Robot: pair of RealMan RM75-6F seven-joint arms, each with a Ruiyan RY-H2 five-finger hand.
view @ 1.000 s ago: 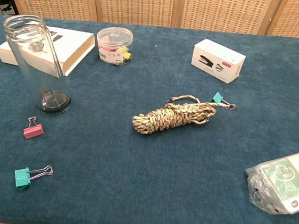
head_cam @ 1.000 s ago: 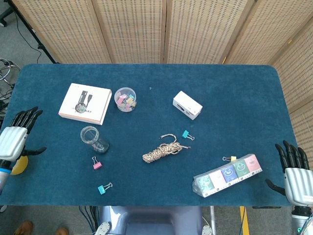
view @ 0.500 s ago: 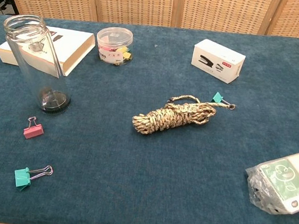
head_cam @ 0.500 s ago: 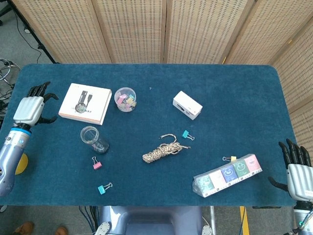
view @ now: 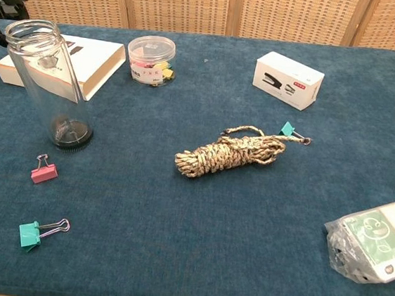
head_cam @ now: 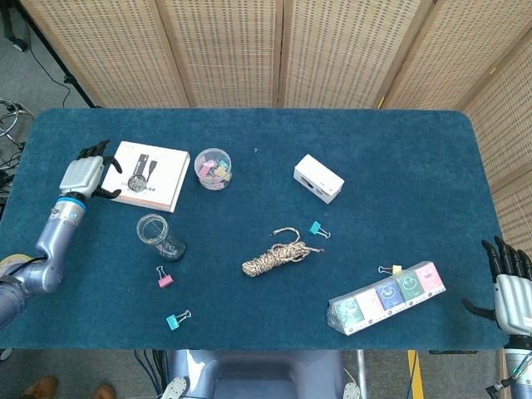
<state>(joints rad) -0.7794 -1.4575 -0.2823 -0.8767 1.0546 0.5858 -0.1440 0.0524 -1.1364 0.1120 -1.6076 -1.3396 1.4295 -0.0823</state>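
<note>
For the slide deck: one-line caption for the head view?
Left hand open beside the white box; glass jar nearby.

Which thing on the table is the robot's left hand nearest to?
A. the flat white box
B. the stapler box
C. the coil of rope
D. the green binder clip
A: the left hand sits at the left edge of the flat white box, far from the other three things.
</note>
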